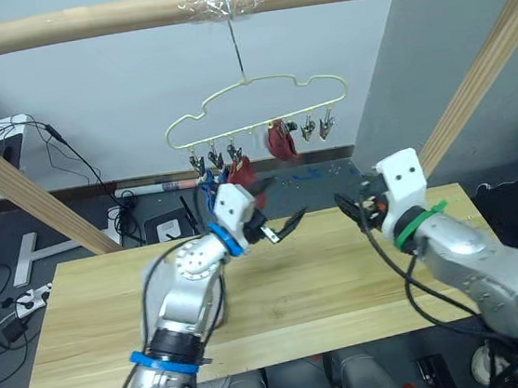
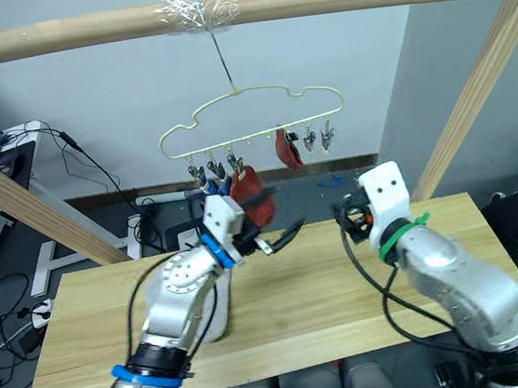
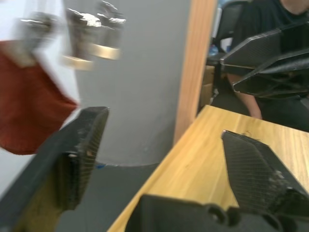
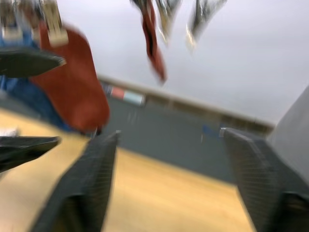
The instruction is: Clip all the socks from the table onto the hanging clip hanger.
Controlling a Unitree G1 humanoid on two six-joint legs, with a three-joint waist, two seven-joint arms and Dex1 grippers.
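Left hand and right hand spread, empty, above table

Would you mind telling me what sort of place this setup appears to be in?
Most likely an indoor lab or office workspace, not a home laundry. A wooden pole frame stands over a plank table, the clip hanger is taped to the top pole, and cables and a power strip lie on the floor by a desk.

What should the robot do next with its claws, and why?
Probably lower the left claw toward the table to find another sock. It and the right claw are open and empty, while two clips at the clip hanger's right end hang bare beside a red sock.
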